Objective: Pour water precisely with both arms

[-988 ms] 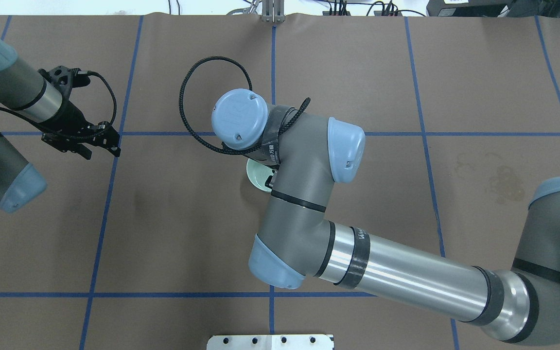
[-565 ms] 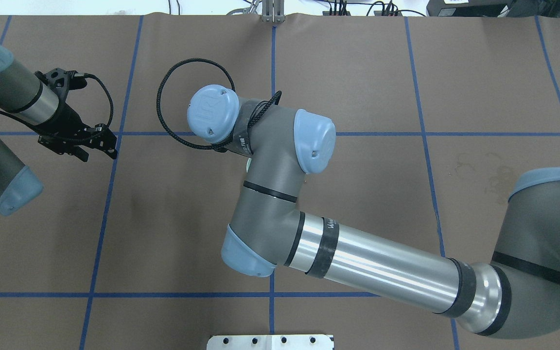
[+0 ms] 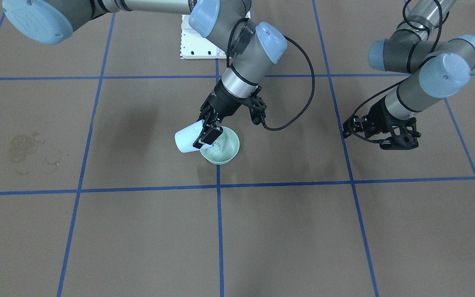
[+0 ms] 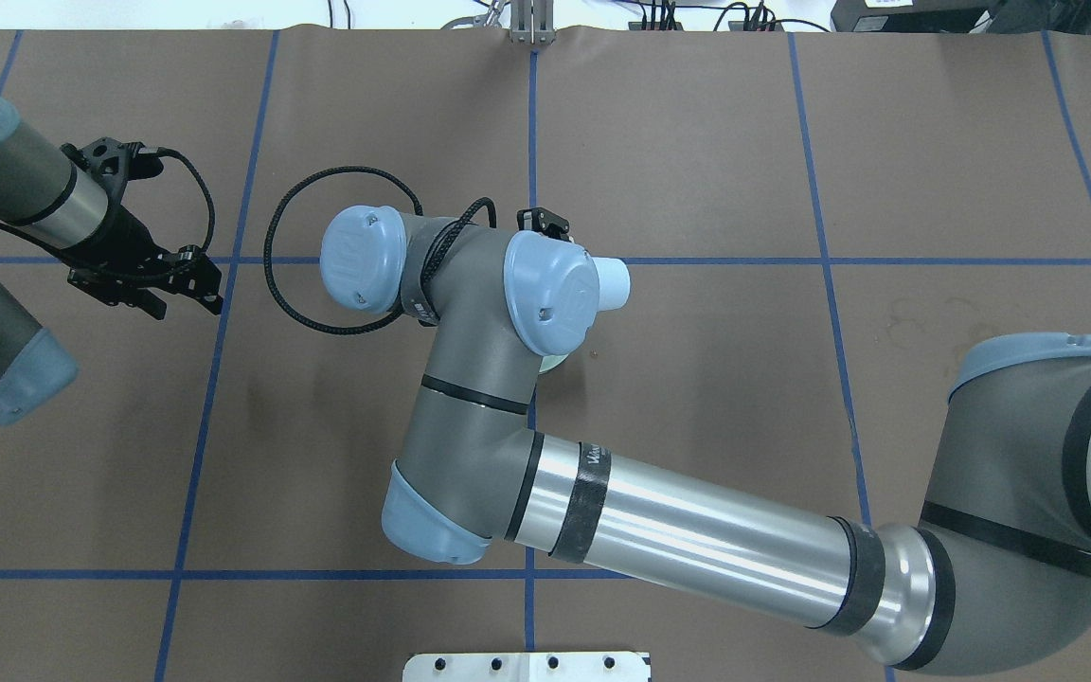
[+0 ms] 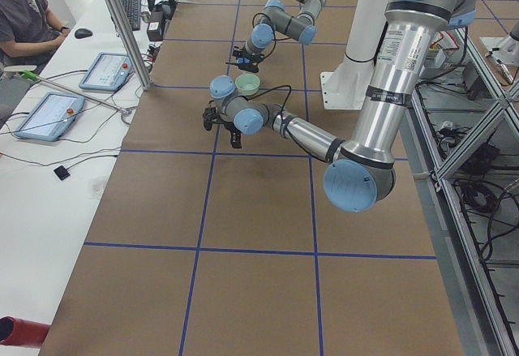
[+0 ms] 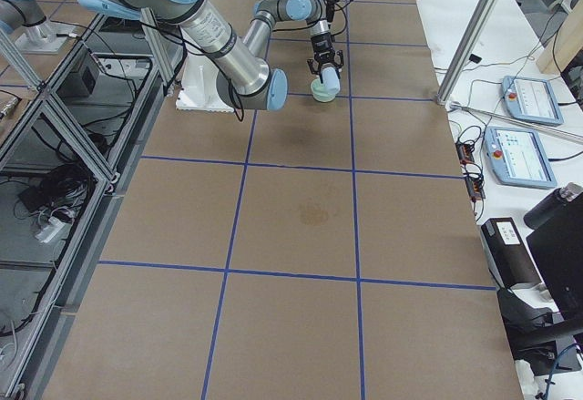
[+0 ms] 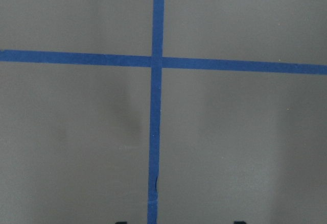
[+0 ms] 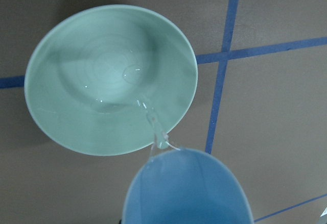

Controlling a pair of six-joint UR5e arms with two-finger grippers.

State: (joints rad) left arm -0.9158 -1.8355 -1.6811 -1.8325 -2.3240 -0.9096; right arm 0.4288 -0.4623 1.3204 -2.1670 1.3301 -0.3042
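No lettering, label or number is legible anywhere.

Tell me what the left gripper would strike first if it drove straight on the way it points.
Most likely the brown paper-covered table, near a blue tape crossing; the left gripper has nothing else ahead in its wrist view.

— Where is your cup (image 3: 186,141)?
— Centre of the front view, in my right gripper (image 3: 206,138), with its lip over the bowl (image 3: 228,153) just to its right.
— And the water (image 8: 153,119)?
— 1 thread running from lip into bowl.
— Your left gripper (image 3: 355,128)?
— At the right of the frame, well apart, above 1 tape crossing (image 7: 156,60).
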